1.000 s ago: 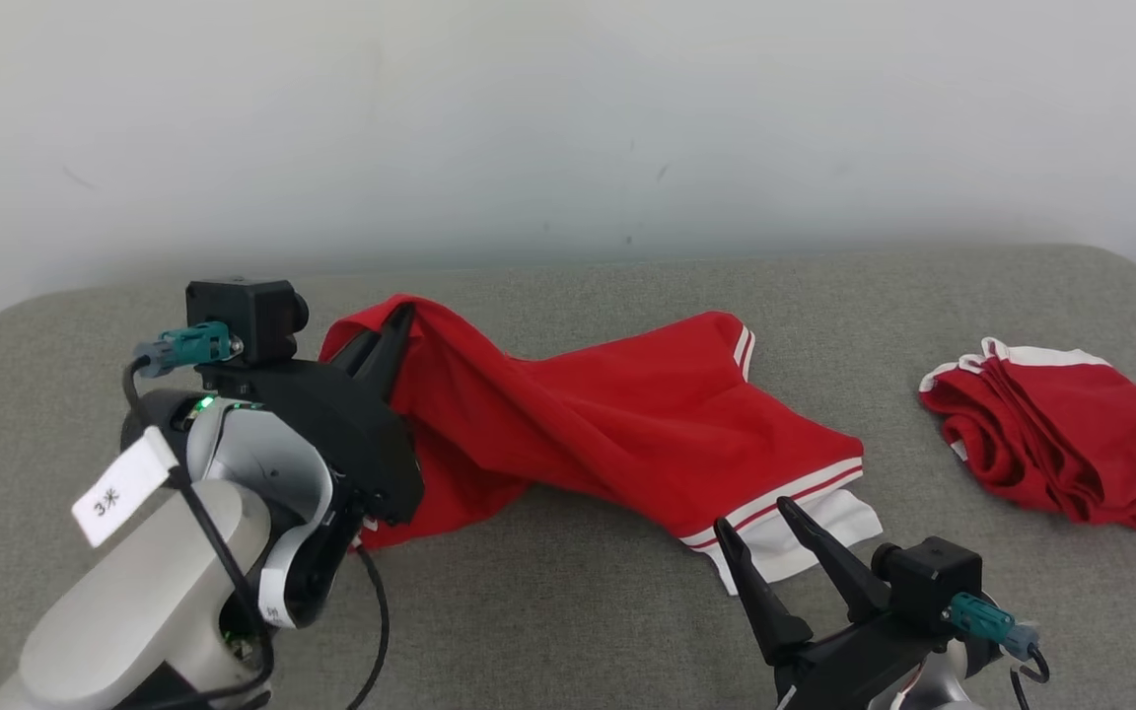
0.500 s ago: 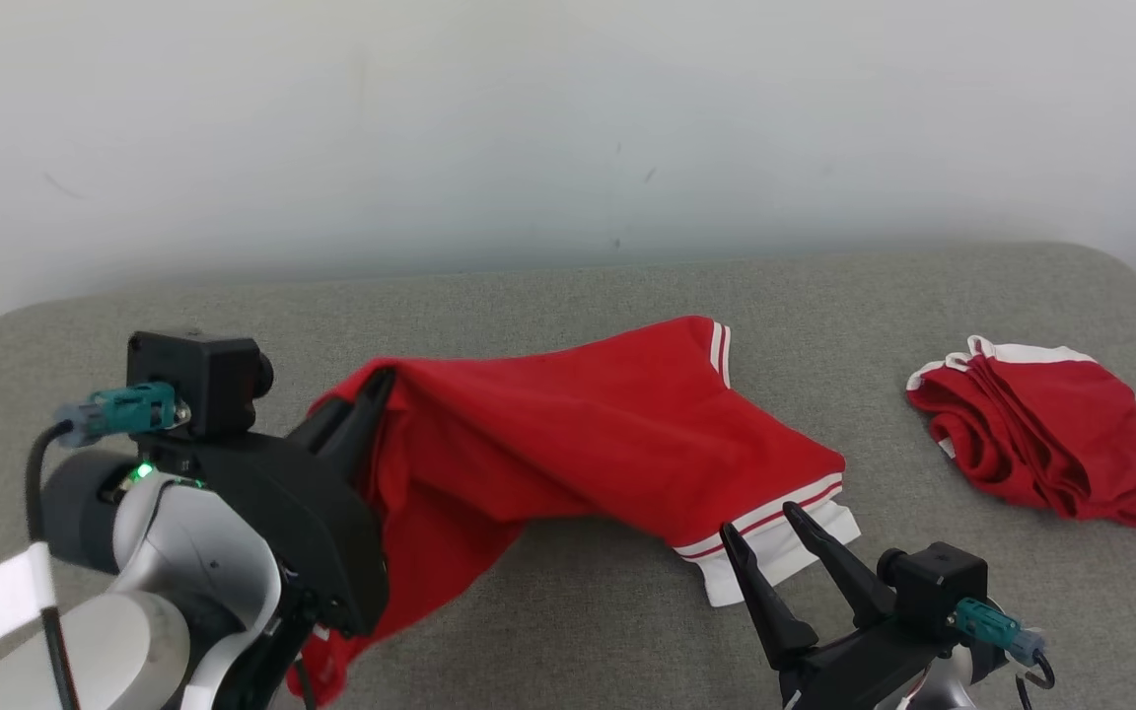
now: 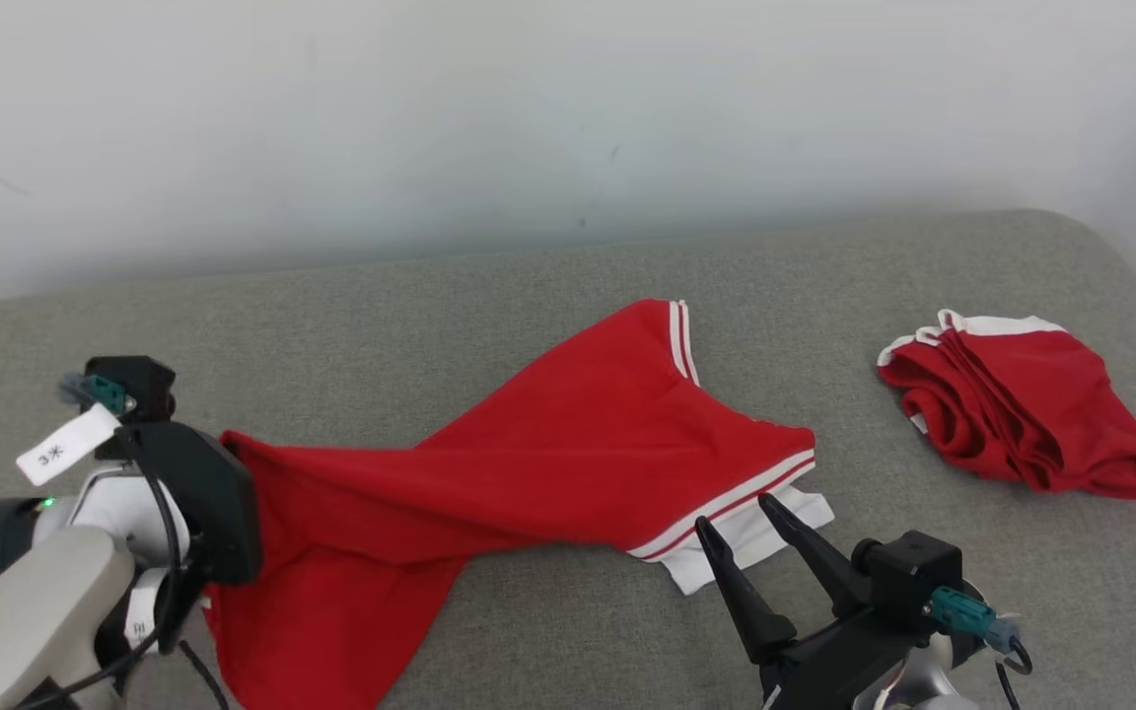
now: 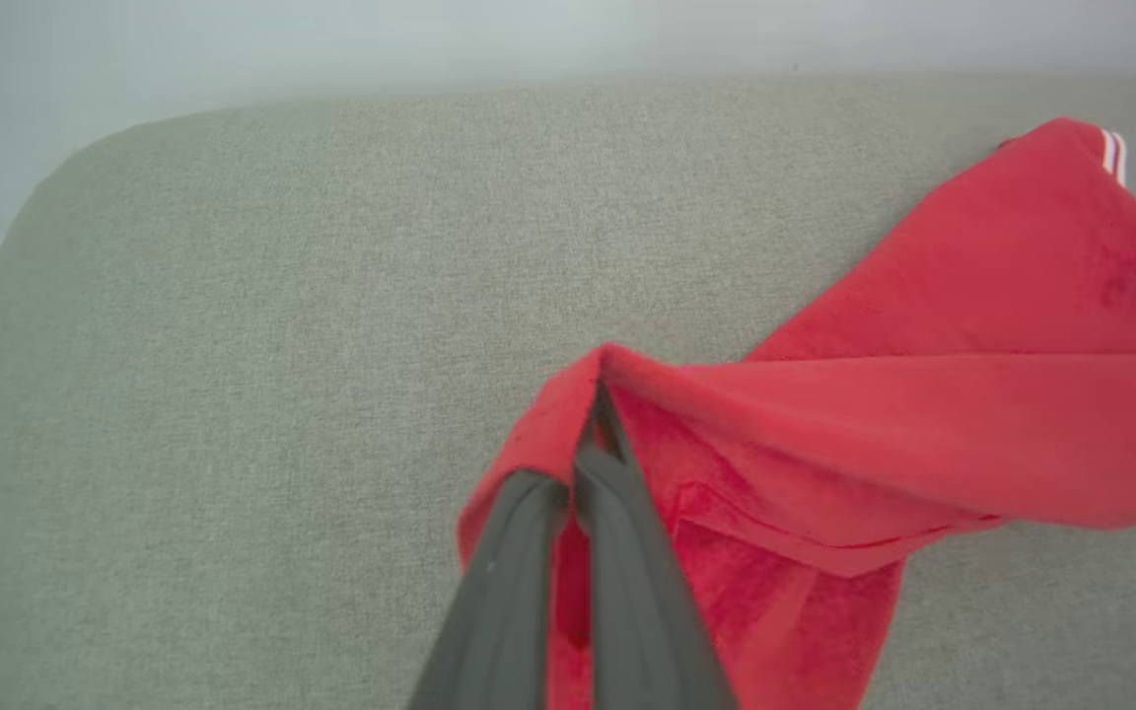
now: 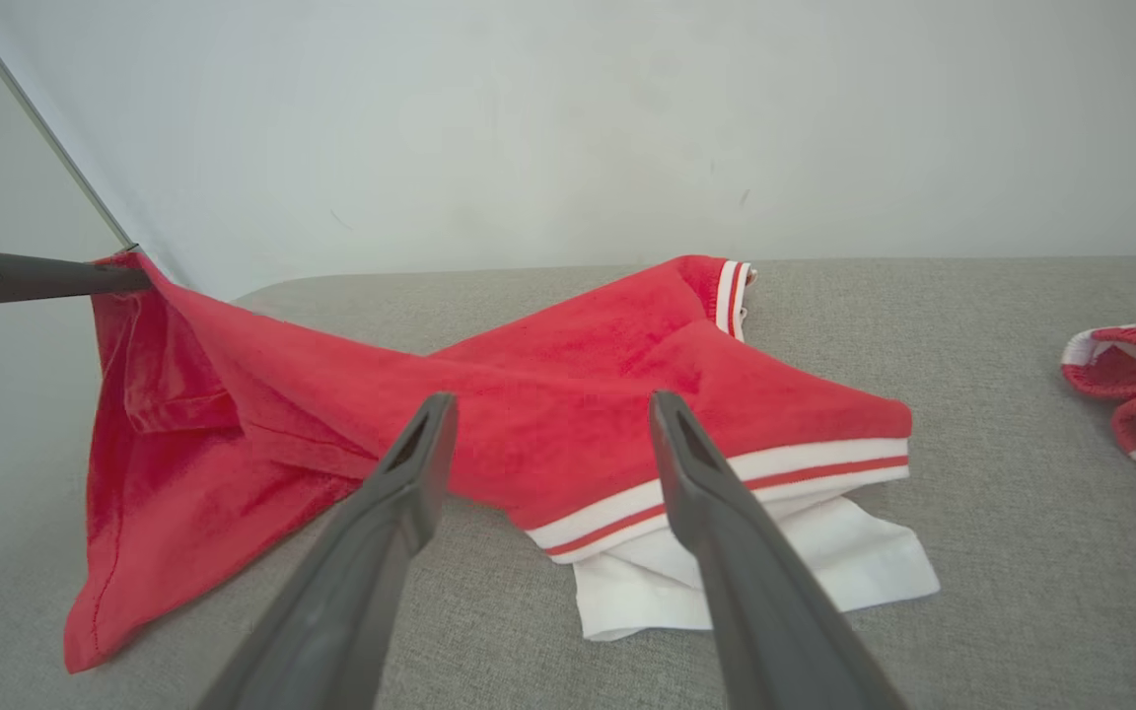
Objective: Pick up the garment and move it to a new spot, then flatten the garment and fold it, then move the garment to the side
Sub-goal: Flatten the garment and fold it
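Garment (image 3: 548, 444) first: where is it, reading from the left?

It starts at the left gripper (image 4: 596, 434). The fingers are pressed together on a red edge and hold it up off the grey cushion (image 3: 529, 286). From there the cloth runs in a twisted band across the middle. It ends at a striped hem that rests on the cushion just in front of the right gripper (image 3: 734, 513).

And that one?

Its fingers are spread wide with nothing between them, and they point at the hem without touching it. Further right, well apart, a second red garment (image 3: 1012, 404) lies crumpled.

So what makes this step go well?

I judge it to be the move to a new spot, with flattening next. The left pinch should be tight and the pull low and steady, so the cloth trails out instead of bunching. The twist in the middle needs undoing. The right gripper could take the striped hem and pull against the left one.

Anything unclear?

In the head view the left fingertips are buried in cloth. I cannot tell which part of the garment they have. Its lower left corner runs off the bottom edge of that view. The white piece under the hem could be an inner layer or something separate.
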You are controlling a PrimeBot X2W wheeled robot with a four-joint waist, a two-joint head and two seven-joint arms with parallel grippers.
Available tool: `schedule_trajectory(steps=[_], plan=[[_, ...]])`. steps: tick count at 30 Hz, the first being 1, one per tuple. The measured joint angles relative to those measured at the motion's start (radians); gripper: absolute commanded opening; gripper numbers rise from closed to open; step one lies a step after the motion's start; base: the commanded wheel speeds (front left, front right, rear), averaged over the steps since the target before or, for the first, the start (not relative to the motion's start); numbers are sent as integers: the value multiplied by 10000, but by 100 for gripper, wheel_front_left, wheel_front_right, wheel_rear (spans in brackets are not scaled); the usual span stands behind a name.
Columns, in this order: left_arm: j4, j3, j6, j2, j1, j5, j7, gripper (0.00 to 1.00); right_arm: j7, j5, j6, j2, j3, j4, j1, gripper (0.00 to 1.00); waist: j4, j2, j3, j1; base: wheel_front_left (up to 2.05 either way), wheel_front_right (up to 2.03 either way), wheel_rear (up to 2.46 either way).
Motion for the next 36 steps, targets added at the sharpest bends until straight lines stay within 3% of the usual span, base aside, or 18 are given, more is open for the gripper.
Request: schedule_trajectory(steps=[10, 12, 13, 18, 26, 30, 36], plan=[[3168, -531, -947, -474, -1400, 918, -518, 0, 23, -77, 2, -2, 102, -73, -221, 100, -517, 1, 520, 2, 0, 0, 0], [3613, -639, -1135, -548, -1661, 1151, -807, 75, 13, -79, 2, -2, 132, -88, -289, 100, -599, 1, 632, 2, 0, 0, 0], [3839, -681, -1174, -612, -1781, 1237, -965, 100, 10, -82, 2, 0, 138, -90, -320, 100, -639, 0, 685, 2, 0, 0, 0], [4775, -713, -1223, -918, -2099, 1478, -1649, 100, -19, -148, 2, -2, 84, -94, -356, 100, -748, 1, 885, 3, 0, 0, 0], [5647, -364, -897, -1256, -2209, 1482, -2801, 100, -17, -240, 2, 0, -123, -96, -386, 100, -482, 1, 873, 2, 0, 0, 0], [5501, 100, -644, -1515, -2197, 1304, -4217, 100, -48, -303, 2, -2, -305, -109, -387, 100, -222, 0, 807, 2, 0, 0, 0], [4437, 1055, -955, -1969, -1482, 589, -6366, 100, -318, -330, 2, 4, -867, 35, -373, 100, 233, 0, 513, 1, 0, 0, 0]])
